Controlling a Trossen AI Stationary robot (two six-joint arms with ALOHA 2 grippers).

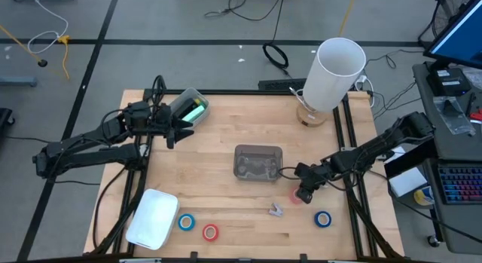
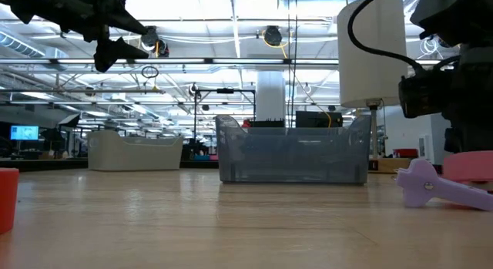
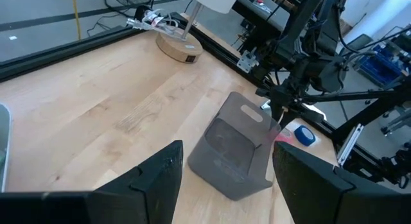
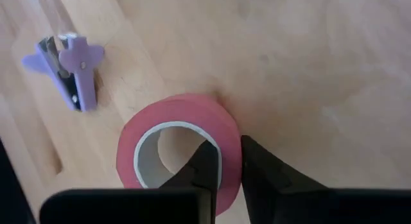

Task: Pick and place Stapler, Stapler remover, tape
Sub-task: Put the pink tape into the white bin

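pinching the wall of a pink tape roll, the right pincer has one finger inside the ring and one outside, the two nearly together on the band; the roll lies flat on the tabletop, near its right front part, just in front and to the right of the clear bin. a lilac staple remover lies on the wood near that roll, apart from it, toward the front edge. in the high view a blue tape roll sits to the right of the remover, and another blue roll and a red roll lie close together near the front, beside a white tray at the front left corner. the left pincer hangs above the back left part of the tabletop with its fingers spread apart and nothing between them. a mint-green stapler rests in a small container at the back left edge, just beyond that pincer. a white lamp stands at the back right.
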